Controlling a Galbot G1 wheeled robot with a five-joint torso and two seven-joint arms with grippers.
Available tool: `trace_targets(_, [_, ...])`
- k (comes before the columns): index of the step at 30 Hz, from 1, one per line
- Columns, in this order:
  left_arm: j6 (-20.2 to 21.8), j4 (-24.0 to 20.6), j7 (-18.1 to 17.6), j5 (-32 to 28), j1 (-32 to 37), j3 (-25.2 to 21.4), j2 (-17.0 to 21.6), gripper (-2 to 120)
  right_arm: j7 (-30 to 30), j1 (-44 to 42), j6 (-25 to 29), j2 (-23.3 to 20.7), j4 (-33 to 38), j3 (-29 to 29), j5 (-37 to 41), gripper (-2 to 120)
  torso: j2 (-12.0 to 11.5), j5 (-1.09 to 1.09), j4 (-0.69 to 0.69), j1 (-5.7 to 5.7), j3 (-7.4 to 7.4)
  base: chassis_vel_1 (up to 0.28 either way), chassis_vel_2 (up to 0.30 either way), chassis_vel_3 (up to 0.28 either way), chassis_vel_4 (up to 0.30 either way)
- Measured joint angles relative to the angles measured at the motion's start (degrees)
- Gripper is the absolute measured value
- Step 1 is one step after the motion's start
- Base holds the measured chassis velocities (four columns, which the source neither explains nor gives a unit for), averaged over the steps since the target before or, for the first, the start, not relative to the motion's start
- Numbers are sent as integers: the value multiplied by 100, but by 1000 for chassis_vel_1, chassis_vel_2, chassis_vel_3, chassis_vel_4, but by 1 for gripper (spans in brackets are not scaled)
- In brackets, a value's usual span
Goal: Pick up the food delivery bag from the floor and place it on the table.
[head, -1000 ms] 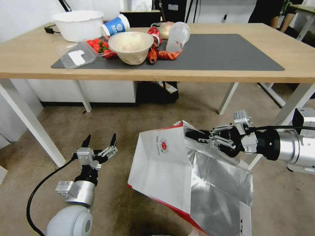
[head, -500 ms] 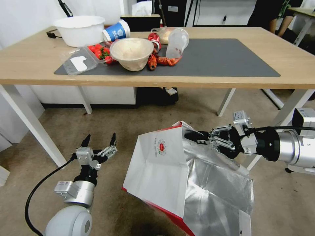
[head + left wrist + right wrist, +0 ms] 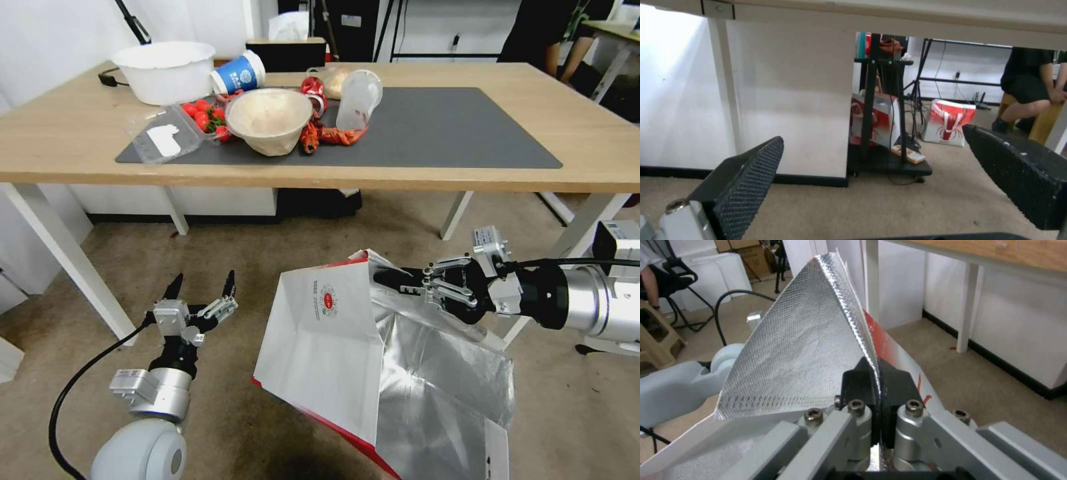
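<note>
**Ana:** Beige carpet floor (image 3: 280,233) with dark stains runs under the table (image 3: 60,150). What has the right gripper (image 3: 390,279) got?

**Ben:** Its jaws are clamped flat on the top edge of the food delivery bag (image 3: 327,353), foil lining (image 3: 795,350) pinched between the pads. The bag hangs tilted, mouth sagging open, low over the carpet in front of the table.

**Ana:** How will it carry?

**Ben:** Light and floppy, I'd judge. Thin walls crease, foil is slick, so one corner pinch may let it swing or tear. A strap or a second rim hold would steady it.

**Ana:** The left gripper (image 3: 202,288)?

**Ben:** Fingers spread wide, empty, low beside the bag.

**Ana:** Obstacles?

**Ben:** The table's front edge overhead, and clutter on the grey mat (image 3: 453,133): tan bowl (image 3: 267,120), white tub (image 3: 163,63), blue cup (image 3: 237,73), strawberries (image 3: 203,113). The mat's right half looks bare.
</note>
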Motion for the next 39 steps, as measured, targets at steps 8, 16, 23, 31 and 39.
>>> trace_targets(8, [-1, -26, -2, -8, 9, -11, 7, 100, -4, -2, -3, -41, 1, 3, 0, 0, 188, 0, 0, 53, 138, 0, 0, 0, 0])
trace_targets(16, [-2, -47, -3, -9, 19, -12, 8, 100, -7, -6, -6, -60, 19, 4, 0, 0, 356, 0, 0, 105, 254, 0, 0, 0, 0])
trace_targets(23, [-2, -52, -3, -9, 24, -12, 8, 100, -9, -10, -7, -61, 27, 4, 0, 0, 423, 0, 0, 127, 300, 0, 0, 0, 0])
trace_targets(31, [-4, -68, -3, -9, 24, -12, 4, 100, -9, -15, -8, -61, 41, 4, 0, 0, 532, 0, 0, 161, 375, 0, 0, 0, 0])
trace_targets(39, [-4, -96, -2, -7, 28, -12, 0, 100, -11, -23, -11, -27, 52, 12, -4, 0, 764, 0, 0, 232, 537, 0, 0, 0, 0])
